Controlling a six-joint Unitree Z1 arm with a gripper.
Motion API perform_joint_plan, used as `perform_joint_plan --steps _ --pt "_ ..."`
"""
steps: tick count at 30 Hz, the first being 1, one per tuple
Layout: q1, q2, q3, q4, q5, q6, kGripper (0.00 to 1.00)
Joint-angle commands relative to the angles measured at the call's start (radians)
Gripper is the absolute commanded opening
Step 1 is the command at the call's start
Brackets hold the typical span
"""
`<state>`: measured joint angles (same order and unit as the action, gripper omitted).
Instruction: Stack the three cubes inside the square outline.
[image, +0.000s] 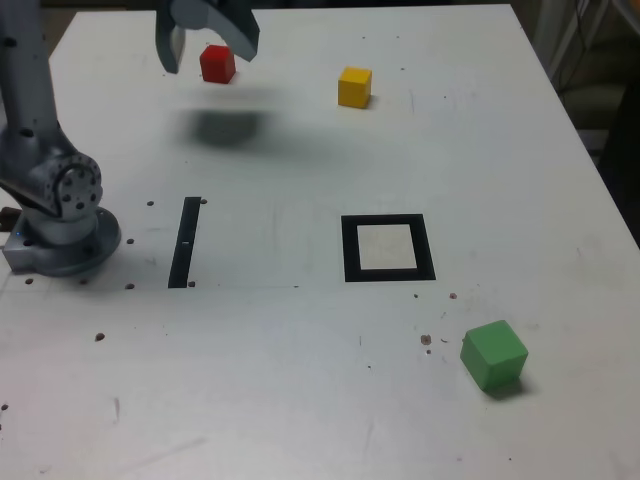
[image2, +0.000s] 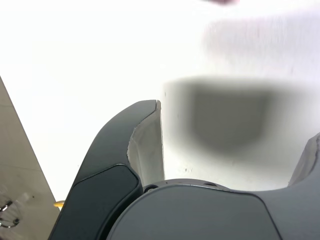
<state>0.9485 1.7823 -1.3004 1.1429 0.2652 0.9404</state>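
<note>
At the exterior view's far left, the upright grey jointed robot arm (image: 45, 150) is seen mounted on a round grey metal base (image: 65, 245) on the white, speckled tabletop (image: 250, 380); to the right of the base, a thin, straight black strip (image: 185, 243) is laid flat. Farther right, at the top edge, the grey two-fingered gripper (image: 210, 50) is held above the tabletop, its fingers spread wide apart with nothing clamped between them; a blurred dark shadow (image: 227, 128) is cast below it. The small red cube (image: 217, 64) is seen between the fingertips in the exterior view; the fingers are not touching it. To the right, well apart from the red cube, the small yellow cube (image: 354, 87) is set on the tabletop; nearer the camera, the thick black square outline with a pale off-white centre (image: 388, 247) is left bare; at the far right, nearest the camera, the slightly larger green cube (image: 494, 355) is placed outside the outline.
</note>
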Motion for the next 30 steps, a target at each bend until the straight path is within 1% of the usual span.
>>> perform_joint_plan --steps 1,11,17,24,30 --pt "0.012 0.02 -0.025 0.012 0.002 0.009 0.99" --pt "0.09 0.11 -0.165 0.048 0.009 0.077 1.0" --pt "0.116 0.155 -0.244 0.074 0.045 0.123 0.99" --pt "0.124 0.189 -0.281 0.091 0.069 0.154 0.99" --pt "0.124 0.228 -0.314 0.104 0.099 0.163 0.99"
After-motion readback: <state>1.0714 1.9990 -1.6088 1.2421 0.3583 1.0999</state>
